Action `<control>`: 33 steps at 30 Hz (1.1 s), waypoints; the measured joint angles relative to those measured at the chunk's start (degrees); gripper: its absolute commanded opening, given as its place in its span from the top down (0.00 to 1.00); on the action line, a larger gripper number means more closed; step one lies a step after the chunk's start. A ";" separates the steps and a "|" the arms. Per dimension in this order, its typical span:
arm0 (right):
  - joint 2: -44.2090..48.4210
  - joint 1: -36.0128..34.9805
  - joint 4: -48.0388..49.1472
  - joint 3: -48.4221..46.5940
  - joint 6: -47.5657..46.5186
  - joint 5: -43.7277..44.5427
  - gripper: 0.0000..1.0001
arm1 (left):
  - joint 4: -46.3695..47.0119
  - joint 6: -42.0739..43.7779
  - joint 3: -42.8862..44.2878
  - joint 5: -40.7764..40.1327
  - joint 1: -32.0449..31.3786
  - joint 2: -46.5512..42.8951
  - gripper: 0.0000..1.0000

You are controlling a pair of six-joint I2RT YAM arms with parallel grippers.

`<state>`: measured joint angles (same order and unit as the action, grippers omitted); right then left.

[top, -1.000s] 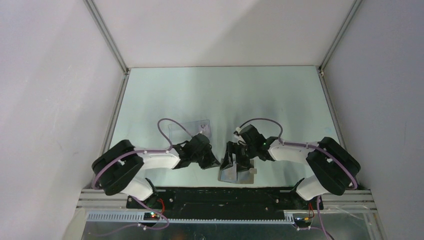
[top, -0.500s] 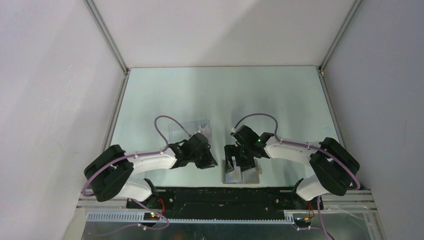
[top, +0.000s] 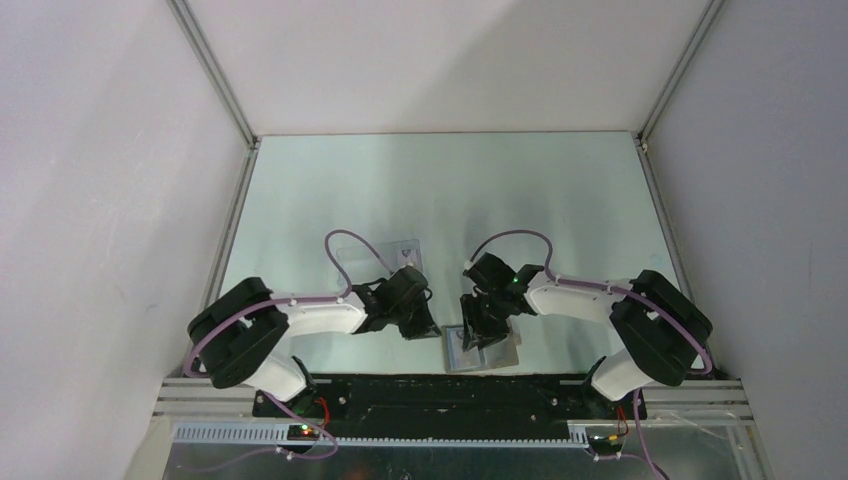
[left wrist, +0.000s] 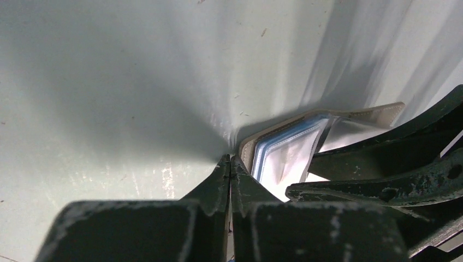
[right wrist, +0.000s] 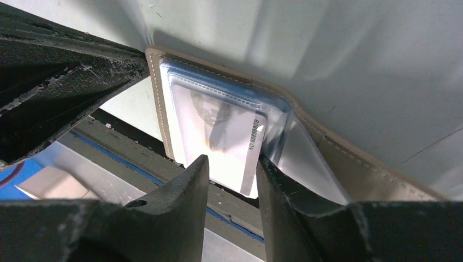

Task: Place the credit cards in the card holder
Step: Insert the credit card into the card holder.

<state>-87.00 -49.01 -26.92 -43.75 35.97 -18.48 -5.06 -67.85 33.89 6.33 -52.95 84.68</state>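
Observation:
The card holder [top: 503, 353] lies open near the table's front edge, tan rim up and light blue lining showing [right wrist: 338, 164]. A pale credit card [right wrist: 218, 136] with dark print sits partly inside its clear pocket, its near end sticking out. My right gripper [right wrist: 232, 166] is open, its fingertips on either side of that card end, the right one touching the card's edge. My left gripper [left wrist: 230, 162] is shut, tips down on the table right against the holder's left edge [left wrist: 248, 153]. From above, the left gripper [top: 418, 328] is at the holder's left edge and the right gripper [top: 478, 335] is over the holder.
A clear plastic box [top: 385, 258] lies on the table behind the left gripper. The black base rail [top: 450, 392] runs right in front of the holder. The right arm's fingers [left wrist: 371, 164] cross the left wrist view.
The right gripper has moved down and nearer over the holder, which now lies flatter. The left arm has shifted a little, its gripper still at the holder's left edge.

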 measured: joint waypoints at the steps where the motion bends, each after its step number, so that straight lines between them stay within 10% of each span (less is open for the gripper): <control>1: -0.15 0.07 0.00 0.00 0.04 -0.26 0.60 | 0.00 0.00 0.20 -0.02 0.00 0.17 0.98; 20: -4.02 2.36 3.74 0.00 3.10 -7.76 0.78 | -2.69 2.03 0.61 -1.84 1.88 -1.81 0.81; 33: -5.77 2.47 5.27 -5.90 1.25 -6.14 0.45 | -9.46 3.89 -0.55 -4.22 3.91 -15.50 0.59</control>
<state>-92.77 -46.54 -21.65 -49.65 37.21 -24.62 -14.52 -63.96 33.34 2.11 -49.04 69.19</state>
